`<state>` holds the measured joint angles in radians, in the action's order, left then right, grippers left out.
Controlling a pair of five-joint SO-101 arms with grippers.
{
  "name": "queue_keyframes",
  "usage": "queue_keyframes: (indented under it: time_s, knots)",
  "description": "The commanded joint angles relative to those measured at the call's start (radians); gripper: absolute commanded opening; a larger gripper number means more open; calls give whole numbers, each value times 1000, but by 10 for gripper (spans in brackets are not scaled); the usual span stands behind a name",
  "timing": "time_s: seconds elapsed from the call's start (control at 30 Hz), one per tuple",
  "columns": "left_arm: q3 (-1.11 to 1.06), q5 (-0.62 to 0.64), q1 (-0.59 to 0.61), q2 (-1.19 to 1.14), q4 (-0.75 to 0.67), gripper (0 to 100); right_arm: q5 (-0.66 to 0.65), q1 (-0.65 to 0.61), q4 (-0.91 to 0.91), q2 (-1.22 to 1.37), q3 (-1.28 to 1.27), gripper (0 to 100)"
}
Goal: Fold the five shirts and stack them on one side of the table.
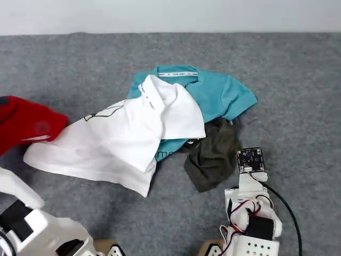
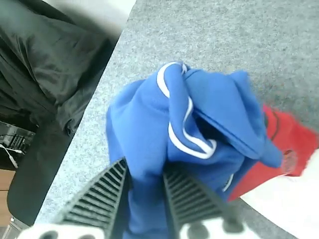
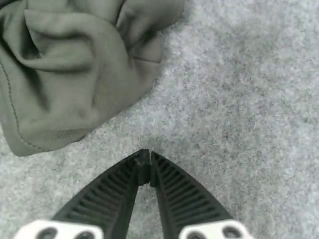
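The fingers of the left gripper [image 2: 144,174] are clamped on a fold of the blue shirt [image 2: 199,109], which is bunched next to the red shirt [image 2: 291,144] near the desk edge. The fingers of the right gripper [image 3: 144,158] are pressed together with nothing between them, over bare desk [image 3: 239,99] just beside the olive shirt [image 3: 75,64]. In the high view, the white shirt [image 1: 122,138] is spread at centre and laid over the teal shirt [image 1: 218,93]. The olive shirt is crumpled right of centre, and the red shirt is located at the left edge.
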<state>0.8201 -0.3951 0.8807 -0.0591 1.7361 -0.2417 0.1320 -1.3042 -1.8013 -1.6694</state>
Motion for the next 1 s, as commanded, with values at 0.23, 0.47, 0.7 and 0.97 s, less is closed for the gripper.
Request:
queue_keyframes:
  time_s: [0.23, 0.47, 0.7, 0.97]
  knots:
    - [-10, -161, 8, 68, 15, 199, -5, -2, -2, -12, -15, 10]
    - [-7, -163, -5, 69, 17, 200, -5, -2, -2, -12, -15, 10]
    - [-113, -158, -198, 152, 18, 200, -5, -2, -2, -12, -15, 10]
    - [-545, -144, -609, 374, 15, 199, -5, -2, -2, -12, -15, 10]
